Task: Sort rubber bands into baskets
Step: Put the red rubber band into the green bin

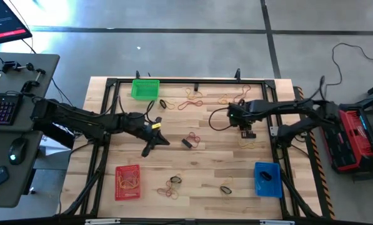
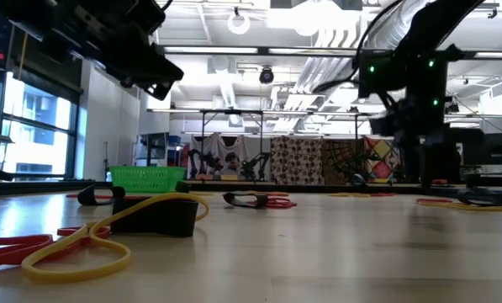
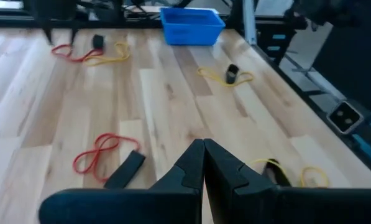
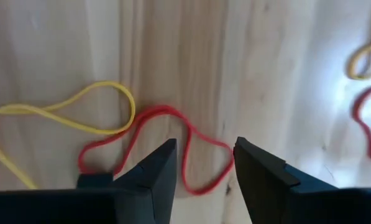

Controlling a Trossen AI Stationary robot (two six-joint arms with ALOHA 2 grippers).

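Observation:
Rubber bands lie scattered over the wooden table [image 1: 205, 162]: red, yellow and black ones. The green basket [image 1: 145, 88] stands at the far left, the red basket [image 1: 127, 182] at the near left with bands in it, and the blue basket [image 1: 267, 178] at the near right. My right gripper [image 4: 204, 165] points down, open, right of the middle, with its fingers on either side of a red band's loop [image 4: 194, 155] next to a yellow band [image 4: 67, 115]. My left gripper [image 3: 204, 165] is shut over the table's middle left, short of a red band [image 3: 98, 152] and a black band [image 3: 124, 169].
More bands lie along the far edge [image 1: 189, 100] and near the front edge [image 1: 172, 184]. A dark frame [image 1: 192, 81] borders the table. In the low view a yellow band [image 2: 108, 244] and a black band [image 2: 154, 217] lie close to the camera.

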